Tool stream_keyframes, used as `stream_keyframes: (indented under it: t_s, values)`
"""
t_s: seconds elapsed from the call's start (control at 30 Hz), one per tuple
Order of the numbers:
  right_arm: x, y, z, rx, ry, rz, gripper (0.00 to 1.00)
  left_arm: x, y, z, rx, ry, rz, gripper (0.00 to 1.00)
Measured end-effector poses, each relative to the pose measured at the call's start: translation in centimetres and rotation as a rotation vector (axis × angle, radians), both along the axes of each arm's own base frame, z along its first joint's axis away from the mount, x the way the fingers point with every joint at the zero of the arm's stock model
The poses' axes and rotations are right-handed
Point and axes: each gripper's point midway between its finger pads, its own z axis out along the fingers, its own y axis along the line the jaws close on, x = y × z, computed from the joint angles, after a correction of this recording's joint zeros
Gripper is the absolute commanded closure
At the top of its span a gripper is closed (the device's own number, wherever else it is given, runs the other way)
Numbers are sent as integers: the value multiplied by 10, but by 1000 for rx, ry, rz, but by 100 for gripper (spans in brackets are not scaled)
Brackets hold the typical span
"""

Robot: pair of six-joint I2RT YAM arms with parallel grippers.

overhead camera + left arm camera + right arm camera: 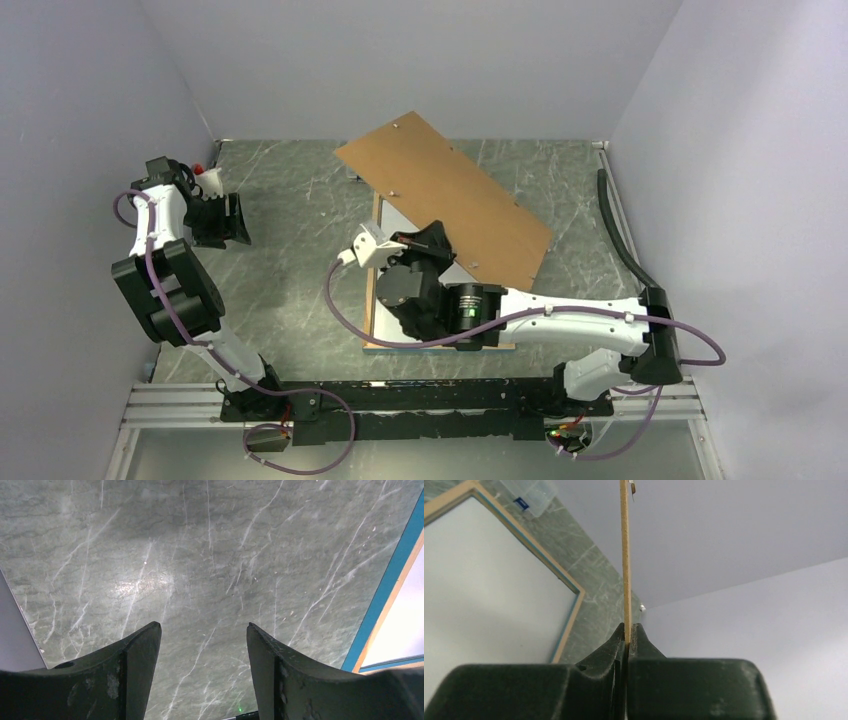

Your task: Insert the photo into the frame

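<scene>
Top view: right jaws grip the board [440, 190], raised aslant over the frame [371, 300] lying on the bench [290, 200]; left jaws open, well apart. Left wrist: open jaws above bench, beside the frame. Right wrist: jaws clamped on the board's edge; frame holds something pale, perhaps the photo [489, 580], white side up. Closing up likely remains.

Tilted brown backing board [445, 200], clear plastic box [528, 497], green marbled tabletop [200, 555]

Left arm [160, 215] and right arm [580, 320] had white shells, chunky black joints, purple cables [328, 292], and scuffed dark end effector fingers [125, 680].
</scene>
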Motion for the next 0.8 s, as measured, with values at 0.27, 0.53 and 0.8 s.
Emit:
stream_keyframes:
  t_s: [0.27, 0.53, 0.8]
  values:
    - [-3, 28, -60, -20, 89, 56, 100, 0, -1, 3, -3, -9, -2, 31]
    - [-12, 48, -139, -105, 227, 114, 100, -1, -3, 6, -2, -20, -4, 30]
    - [-19, 58, -172, -109, 292, 95, 100, -4, -5, 3, -9, -9, -5, 30]
